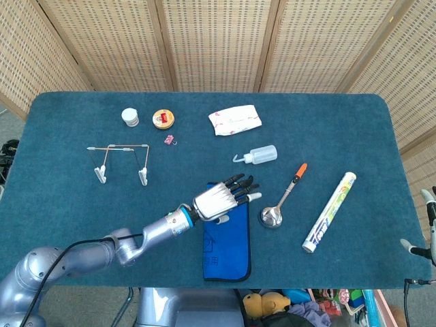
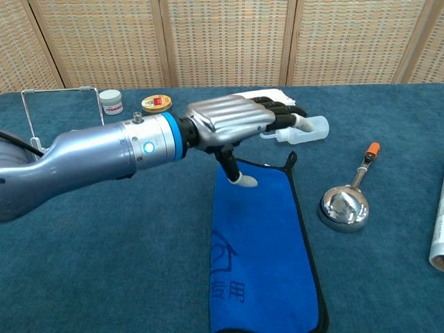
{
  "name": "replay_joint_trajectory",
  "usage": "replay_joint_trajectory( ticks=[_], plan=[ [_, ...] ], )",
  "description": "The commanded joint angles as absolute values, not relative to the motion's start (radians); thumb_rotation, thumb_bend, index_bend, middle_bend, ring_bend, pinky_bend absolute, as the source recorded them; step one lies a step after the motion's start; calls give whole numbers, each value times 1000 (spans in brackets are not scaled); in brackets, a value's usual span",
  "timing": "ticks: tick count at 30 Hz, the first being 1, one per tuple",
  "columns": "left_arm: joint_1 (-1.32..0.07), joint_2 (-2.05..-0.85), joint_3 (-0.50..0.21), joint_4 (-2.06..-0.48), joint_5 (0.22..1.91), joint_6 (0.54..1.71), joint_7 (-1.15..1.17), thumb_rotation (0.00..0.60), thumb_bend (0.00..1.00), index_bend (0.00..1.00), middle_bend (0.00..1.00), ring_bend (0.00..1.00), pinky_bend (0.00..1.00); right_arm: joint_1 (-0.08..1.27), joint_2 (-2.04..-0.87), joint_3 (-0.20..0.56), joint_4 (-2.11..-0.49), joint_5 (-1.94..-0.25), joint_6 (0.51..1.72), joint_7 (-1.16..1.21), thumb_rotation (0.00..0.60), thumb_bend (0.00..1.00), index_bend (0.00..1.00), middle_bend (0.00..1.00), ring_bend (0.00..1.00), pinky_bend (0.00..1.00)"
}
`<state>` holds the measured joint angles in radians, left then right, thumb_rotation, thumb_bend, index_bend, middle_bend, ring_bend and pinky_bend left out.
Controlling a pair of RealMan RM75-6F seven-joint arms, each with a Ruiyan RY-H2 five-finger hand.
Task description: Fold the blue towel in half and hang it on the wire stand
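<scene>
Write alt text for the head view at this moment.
The robot's left hand, fingers extended and holding nothing, hovers over the far end of a blue towel lying flat on the blue table. A wire stand stands further left; a ladle lies right of the towel.

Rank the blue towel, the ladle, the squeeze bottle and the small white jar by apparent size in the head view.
1. blue towel
2. ladle, counting its handle
3. squeeze bottle
4. small white jar

All lie on one table, so nearness hardly skews this.

Blue-carpeted table (image 1: 68,218) with blue towel (image 1: 227,238), wire stand (image 1: 121,162), ladle (image 1: 279,204), squeeze bottle (image 1: 259,155), foil roll (image 1: 330,211).
</scene>
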<state>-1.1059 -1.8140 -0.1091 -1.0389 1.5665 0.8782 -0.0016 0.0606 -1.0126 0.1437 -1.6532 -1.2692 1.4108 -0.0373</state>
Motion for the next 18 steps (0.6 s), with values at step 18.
replay_joint_trajectory(
  ticks=[18],
  plan=[
    [-1188,-1829,-278,-1008,820,605,477,600,255,220,0,0,0,73,-1020,147,-1643,-1244,1385,-49,600,0,0,0,0,0]
  ],
)
